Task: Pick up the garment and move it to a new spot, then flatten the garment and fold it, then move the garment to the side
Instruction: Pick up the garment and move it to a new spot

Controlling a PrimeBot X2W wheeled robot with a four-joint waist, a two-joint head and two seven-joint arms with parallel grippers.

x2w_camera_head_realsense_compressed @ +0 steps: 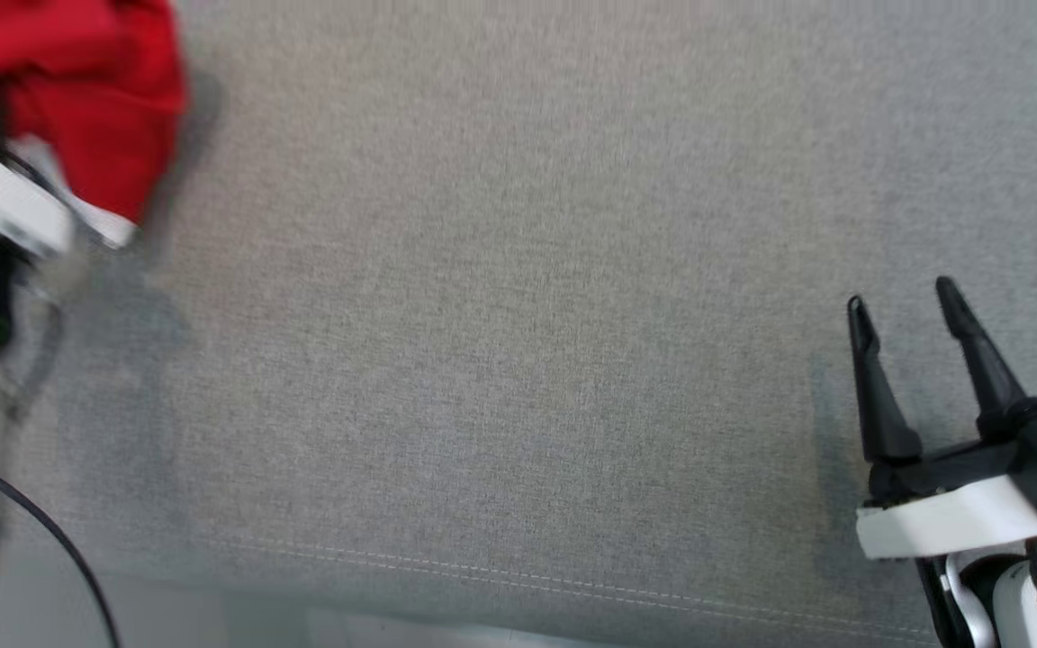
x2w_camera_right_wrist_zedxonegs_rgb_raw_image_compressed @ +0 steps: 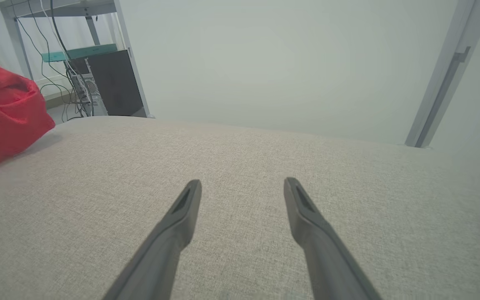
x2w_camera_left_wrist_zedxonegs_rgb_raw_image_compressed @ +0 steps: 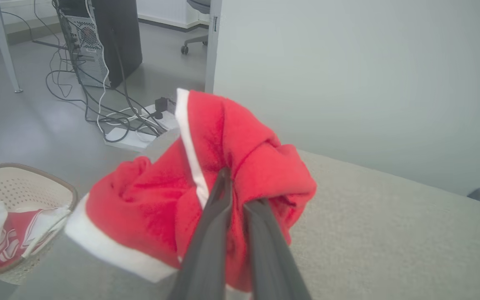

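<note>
Red, white-trimmed garment (x2w_camera_left_wrist_zedxonegs_rgb_raw_image_compressed: 148, 200), bunched at the left edge of the grey fabric surface (x2w_camera_head_realsense_compressed: 518, 360), is pinched by the closed left gripper (x2w_camera_left_wrist_zedxonegs_rgb_raw_image_compressed: 240, 187); the right gripper (x2w_camera_head_realsense_compressed: 901, 294) is held open and empty. If the shallow pinch slips, the garment may be dropped toward the basket (x2w_camera_left_wrist_zedxonegs_rgb_raw_image_compressed: 56, 183)

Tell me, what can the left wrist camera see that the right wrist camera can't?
Left wrist view, not the right: the left gripper shut on the red garment, a basket with clothes in it, and a power strip. Right wrist view, not the left: the right gripper, open over the grey surface, and a teal shelf. Both: the red garment, the grey surface and the computer tower.
</note>
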